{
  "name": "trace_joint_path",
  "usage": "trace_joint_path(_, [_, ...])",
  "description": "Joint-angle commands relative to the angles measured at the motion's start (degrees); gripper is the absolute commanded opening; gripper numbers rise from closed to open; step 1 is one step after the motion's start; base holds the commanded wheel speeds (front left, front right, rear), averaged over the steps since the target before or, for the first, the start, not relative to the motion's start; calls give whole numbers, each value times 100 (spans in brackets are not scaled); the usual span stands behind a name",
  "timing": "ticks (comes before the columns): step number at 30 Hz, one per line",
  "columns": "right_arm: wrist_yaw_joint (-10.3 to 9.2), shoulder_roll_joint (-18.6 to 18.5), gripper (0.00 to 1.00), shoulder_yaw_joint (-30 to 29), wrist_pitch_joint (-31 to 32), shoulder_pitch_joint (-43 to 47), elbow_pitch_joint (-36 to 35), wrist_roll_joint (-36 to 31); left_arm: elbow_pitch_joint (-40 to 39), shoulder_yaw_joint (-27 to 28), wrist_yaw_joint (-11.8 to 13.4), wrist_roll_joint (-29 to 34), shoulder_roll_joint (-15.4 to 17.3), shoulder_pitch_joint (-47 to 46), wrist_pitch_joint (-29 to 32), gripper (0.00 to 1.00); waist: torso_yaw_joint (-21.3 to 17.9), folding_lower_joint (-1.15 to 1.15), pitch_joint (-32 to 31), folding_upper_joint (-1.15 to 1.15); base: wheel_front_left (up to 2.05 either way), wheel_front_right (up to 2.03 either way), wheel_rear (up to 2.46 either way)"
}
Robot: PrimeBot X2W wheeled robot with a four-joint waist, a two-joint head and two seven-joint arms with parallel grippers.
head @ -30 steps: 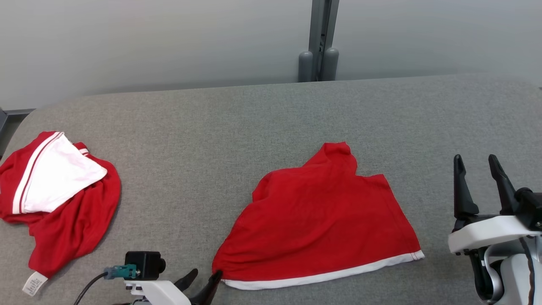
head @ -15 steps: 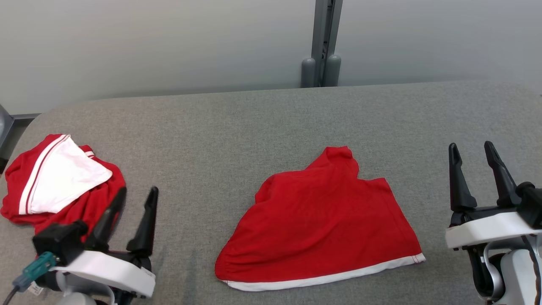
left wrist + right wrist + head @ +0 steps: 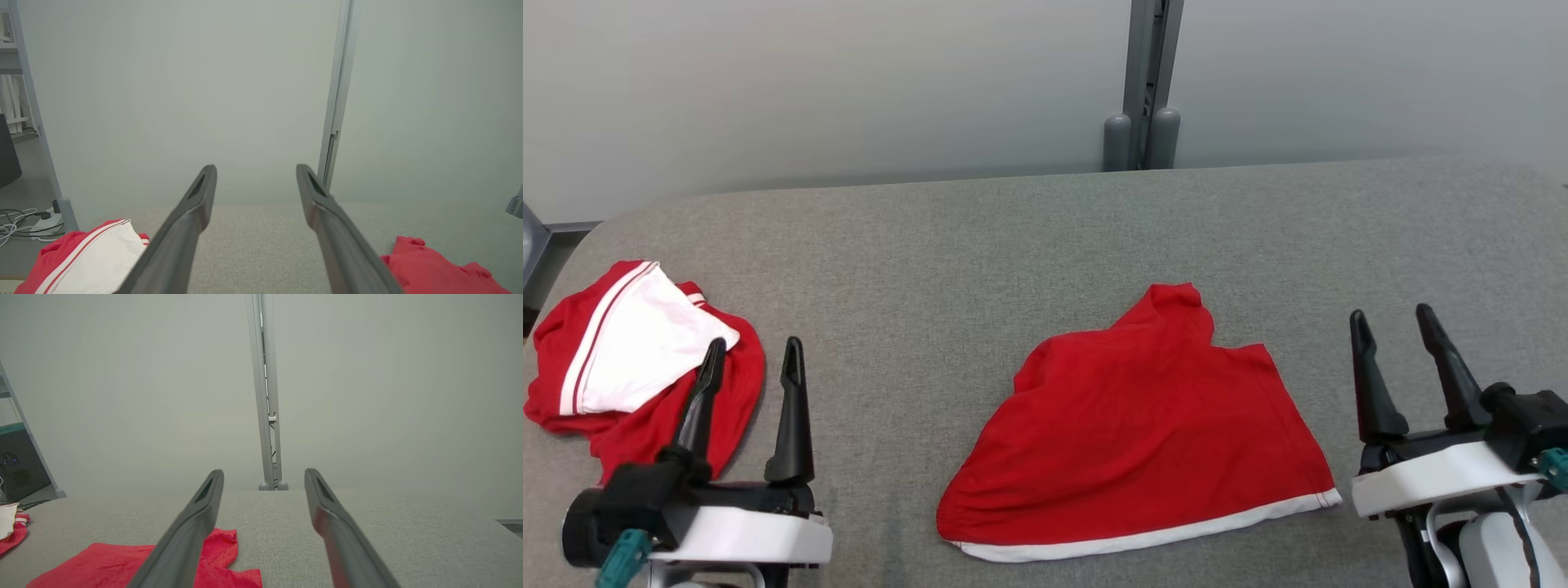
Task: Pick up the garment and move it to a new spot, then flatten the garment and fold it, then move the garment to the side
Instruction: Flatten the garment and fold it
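Observation:
The garment [image 3: 1152,425] is red with a white hem and lies partly folded, with a flap sticking out at its far edge, in the middle of the grey table [image 3: 931,269]. It also shows at the lower right of the left wrist view [image 3: 433,269] and the lower left of the right wrist view [image 3: 102,565]. My left gripper [image 3: 755,343] [image 3: 256,167] is open and empty, left of the garment and apart from it. To the garment's right my right gripper [image 3: 1390,312] [image 3: 264,472] hangs open and empty, also clear of the cloth.
A second red and white garment [image 3: 637,351] [image 3: 81,265] lies crumpled at the table's left end, just behind my left fingers. A grey post [image 3: 1147,82] stands behind the table's far edge against a pale wall. Cables [image 3: 20,224] lie on the floor at far left.
My left gripper has risen from beside the garment's near left corner and swung left with its fingers now pointing up. The right gripper has drifted slightly left. The garment lies unchanged.

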Motion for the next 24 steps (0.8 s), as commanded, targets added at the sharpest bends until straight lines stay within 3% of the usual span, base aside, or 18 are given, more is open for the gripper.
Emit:
trace_joint_path(1, [3, -18, 100, 84, 0, 85, -8, 55, 58, 117, -75, 234, -86, 127, -24, 100, -12, 0, -2, 0, 0, 0, 0])
trace_joint_path(11, [3, -118, 100, 313, 0, 191, 42, 111, 614, 579, -497, 823, -712, 367, -19, 100, -15, 0, -48, 0, 0, 0, 0])
trace_joint_path(18, [3, -99, 100, 280, -1, 169, 77, 93, 749, 859, -837, 1032, -962, 375, -19, 100, -14, 0, -95, 0, 0, 0, 0])
trace_joint_path(24, [3, -81, 100, 265, 0, 173, 99, 102, 819, 986, -982, 1140, -1083, 399, -19, 100, -24, 0, -138, 0, 0, 0, 0])
